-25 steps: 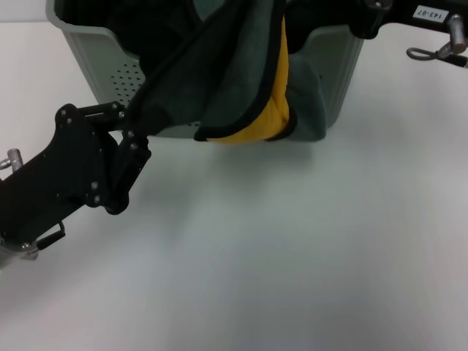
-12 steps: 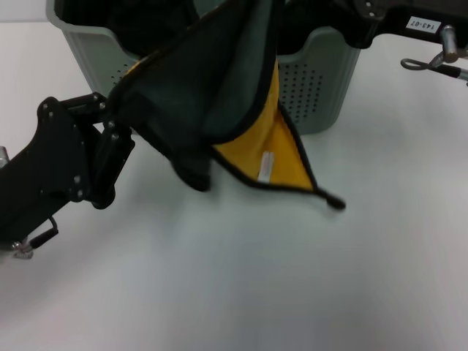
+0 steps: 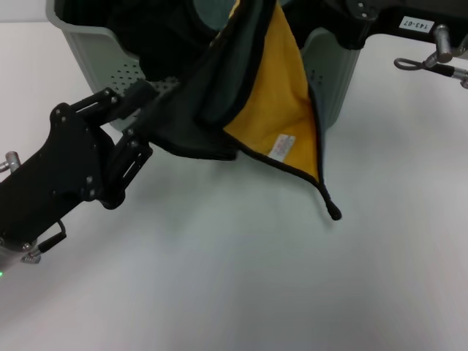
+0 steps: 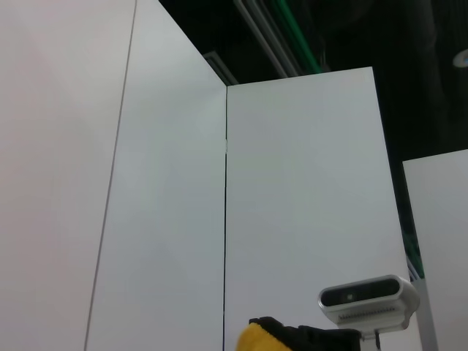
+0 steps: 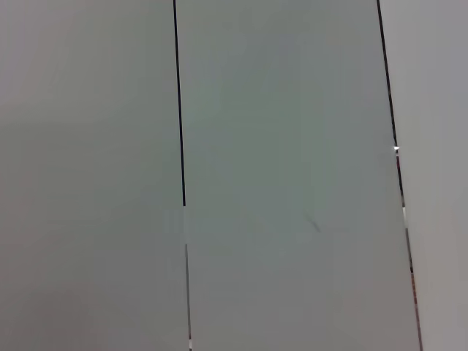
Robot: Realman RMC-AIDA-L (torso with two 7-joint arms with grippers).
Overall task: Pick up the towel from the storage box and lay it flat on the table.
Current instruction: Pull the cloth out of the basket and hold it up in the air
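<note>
My left gripper (image 3: 139, 99), a black linkage claw on a thick black arm that reaches in from the lower left of the head view, points up and toward the pale sage-green perforated plastic storage box (image 3: 110, 69), its fingertips pinched shut on the dark edge of the towel (image 3: 219, 110), a rectangular cloth that is dark green on one face and yellow-orange on the other with black edge trim. The cloth hangs stretched between that grip and the top of the view, where it runs up under my right arm; my right gripper (image 3: 351, 14) shows there only as a black body with a white numbered sticker above the box's right rim, and I cannot tell how its fingers stand. The yellow-orange face is turned outward in front of the box's right wall, with a small white label (image 3: 281, 148) near its lower edge. One trimmed corner (image 3: 333, 213) hangs above the plain smooth white table (image 3: 256, 278) in front of the box. My left wrist view shows only white wall panels, a dark ceiling with pipes, a small white camera (image 4: 365, 298) and a scrap of the yellow cloth; my right wrist view shows only grey panels.
</note>
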